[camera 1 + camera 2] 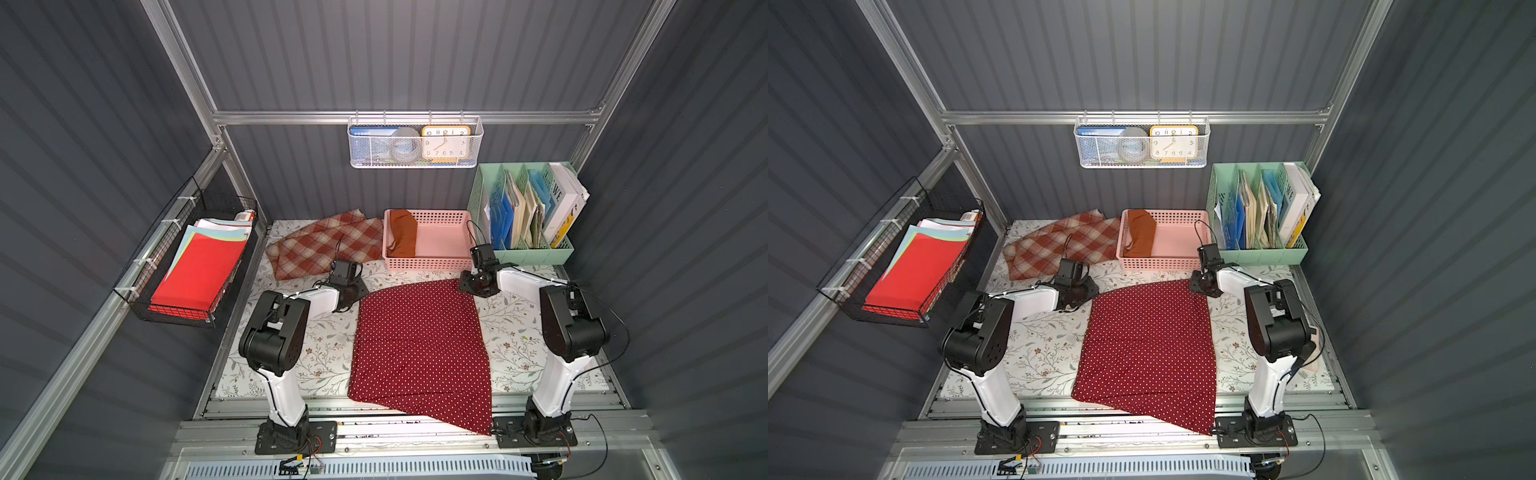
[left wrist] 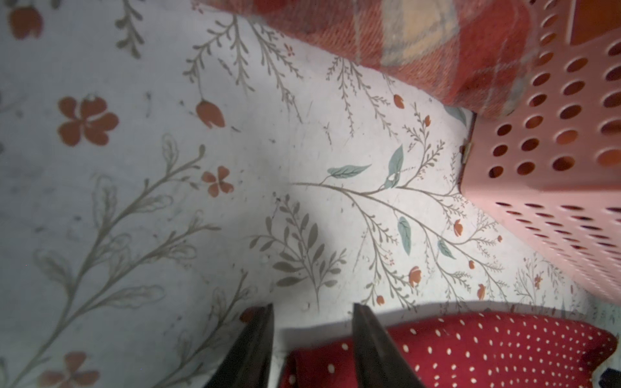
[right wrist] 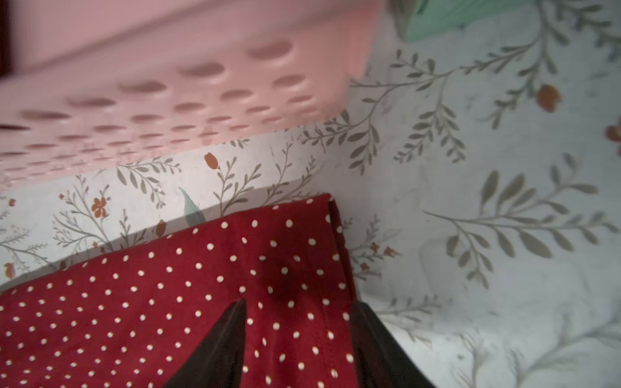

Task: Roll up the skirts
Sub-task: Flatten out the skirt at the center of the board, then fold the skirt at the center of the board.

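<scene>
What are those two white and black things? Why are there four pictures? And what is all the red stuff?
Those are two robot arms, the left arm and the right arm. Two pictures look down from above, side by side like two eyes. The other two come from little cameras on the arms' wrists, so you see each pinching tool up close. On the flowery table a polka-dot skirt lies spread flat. A plaid skirt lies behind it, and an orange skirt sits in the pink basket. The left tool and the right tool are both open at the polka-dot skirt's far corners. Nothing is held.
</scene>
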Robot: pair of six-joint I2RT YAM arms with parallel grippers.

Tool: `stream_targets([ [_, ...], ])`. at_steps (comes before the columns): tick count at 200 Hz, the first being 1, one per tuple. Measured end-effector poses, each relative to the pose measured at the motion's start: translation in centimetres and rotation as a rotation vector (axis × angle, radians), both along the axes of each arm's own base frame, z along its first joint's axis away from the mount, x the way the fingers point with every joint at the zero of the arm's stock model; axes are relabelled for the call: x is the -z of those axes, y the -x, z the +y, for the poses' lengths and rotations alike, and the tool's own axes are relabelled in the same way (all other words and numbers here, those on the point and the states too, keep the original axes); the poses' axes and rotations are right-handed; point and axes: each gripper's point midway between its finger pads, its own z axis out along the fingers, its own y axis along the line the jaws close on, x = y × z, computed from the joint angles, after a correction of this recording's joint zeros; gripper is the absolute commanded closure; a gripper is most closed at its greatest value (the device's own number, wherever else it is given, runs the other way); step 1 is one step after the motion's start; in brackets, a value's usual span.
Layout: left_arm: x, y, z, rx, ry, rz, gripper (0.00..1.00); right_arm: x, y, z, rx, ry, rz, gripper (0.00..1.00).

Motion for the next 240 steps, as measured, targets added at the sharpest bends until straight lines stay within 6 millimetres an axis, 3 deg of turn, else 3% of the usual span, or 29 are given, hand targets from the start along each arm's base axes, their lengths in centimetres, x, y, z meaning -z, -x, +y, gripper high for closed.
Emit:
stream_targets([
  [41, 0.2, -0.4, -0.8, 0.042, 0.025, -0.007, 0.8, 0.3, -0.3, -0.3, 0.003, 0.008, 0.005, 0.55],
  [105, 0.3, -0.3, -1.4, 0.084, 0.039, -0.004, 0.9, -0.2, -1.3, -1.3, 0.02, 0.071, 0.008, 0.51],
  [119, 0.3, -0.2, -1.5, 0.095, 0.043, -0.002, 0.84, -0.1, -1.6, -1.3, 0.016, 0.074, 0.014, 0.51],
  [143, -0.1, -0.3, -2.0, 0.124, 0.049, -0.017, 0.51, 0.4, -2.3, -1.1, 0.009, 0.071, 0.025, 0.53],
  [151, -0.3, -0.3, -2.1, 0.138, 0.05, -0.023, 0.44, 0.7, -2.1, -1.2, 0.005, 0.075, 0.034, 0.56],
  [179, -0.6, 0.3, -1.7, 0.139, 0.027, -0.012, 0.41, 0.7, -2.1, -1.2, -0.003, 0.075, 0.039, 0.73],
  [197, -0.5, 1.0, -1.2, 0.139, 0.002, 0.01, 0.44, 0.8, -2.0, -1.2, -0.006, 0.075, 0.044, 0.87],
  [240, -0.1, 2.0, -1.0, 0.163, -0.012, 0.025, 0.56, 0.8, -2.0, -1.1, -0.008, 0.065, 0.044, 0.99],
])
